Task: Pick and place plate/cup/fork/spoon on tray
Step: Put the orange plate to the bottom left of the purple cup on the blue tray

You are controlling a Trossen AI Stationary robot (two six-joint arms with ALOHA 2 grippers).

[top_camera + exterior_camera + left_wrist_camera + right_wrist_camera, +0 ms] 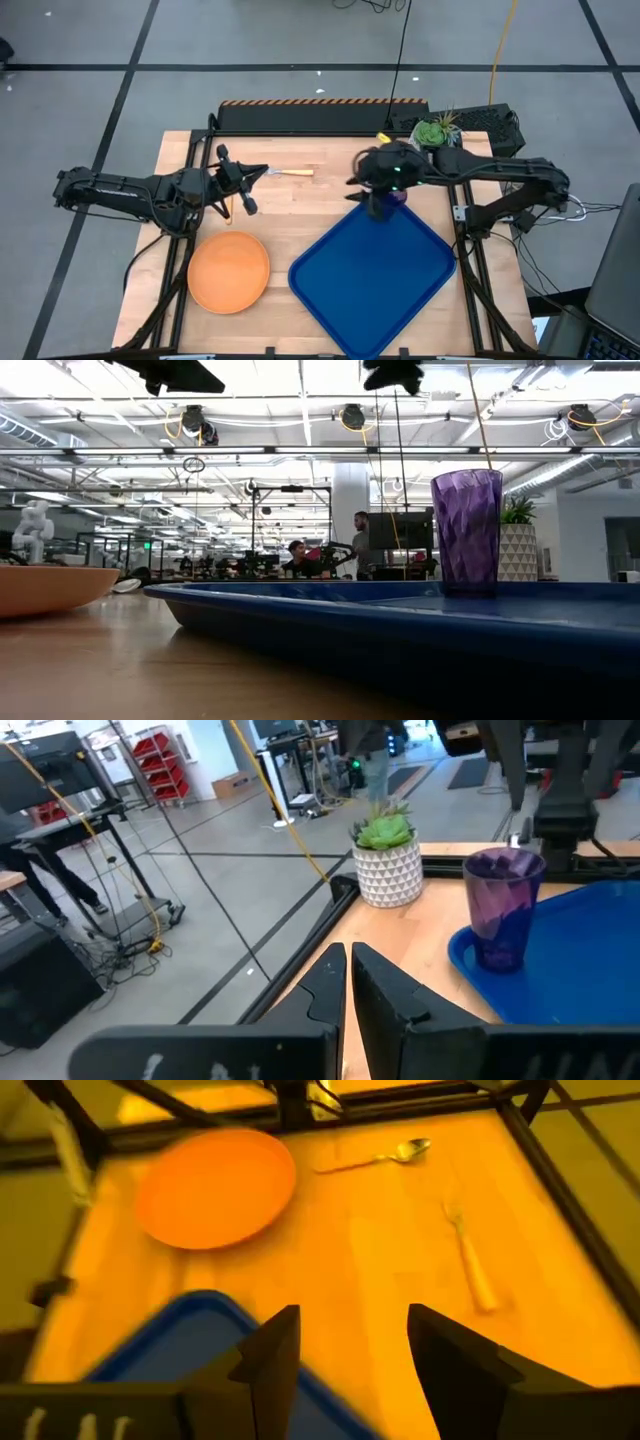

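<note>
Tableware is sitting partly sorted across the wooden table (330, 205), and reading from the left side the left gripper (243, 185) is hanging above the bare wood with its two fingers (330, 982) pressed almost together and holding nothing. It is waiting close to the cutlery, probably so it can take a piece next. Just below it in the high view the plate (228, 271) is lying flat on the wood, near the tray's left corner but not on it. The spoon (385, 1155) is resting beside the left arm, largely hidden under it from above, and the fork (290, 173) is lying a little farther along with its tan handle pointing toward the middle. Next comes the tray (375, 290), sitting turned like a diamond, likely so both arms can reach it. The cup (466, 531) is standing upright in the tray's far corner, close to the rim. The right gripper (378, 200) is hovering directly above the cup, its fingers (270, 1355) partly open and empty, which suggests a release. Beyond the tray's far corner a potted plant (435, 131) is standing near the table's far edge.
</note>
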